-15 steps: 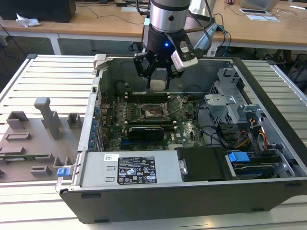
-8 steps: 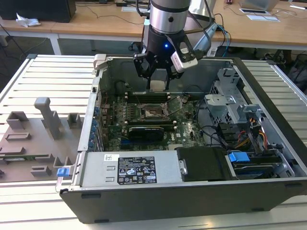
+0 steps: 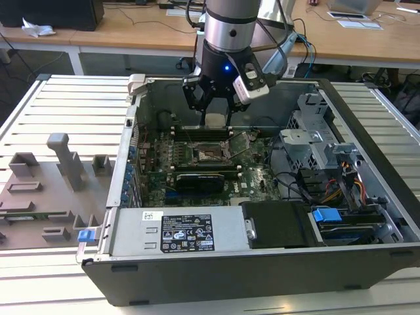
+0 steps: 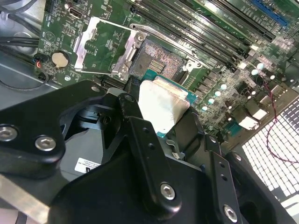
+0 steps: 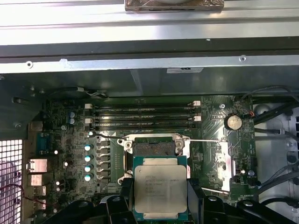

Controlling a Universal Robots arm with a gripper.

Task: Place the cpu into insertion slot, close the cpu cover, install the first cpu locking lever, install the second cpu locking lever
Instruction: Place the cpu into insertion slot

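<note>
Gripper point(image 3: 215, 118) pinching one flat square silver chip point(image 5: 160, 186) over the black socket point(image 5: 156, 148), one thin metal cover point(image 4: 105, 44) open beside it

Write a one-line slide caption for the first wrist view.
Gripper holds the cpu near the uncovered insertion slot, the cpu cover swung open beside it.

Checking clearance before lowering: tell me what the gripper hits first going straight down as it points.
Probably the open socket: the chip held in the gripper would touch it first. Depth is unclear, so exact alignment is uncertain.
</note>
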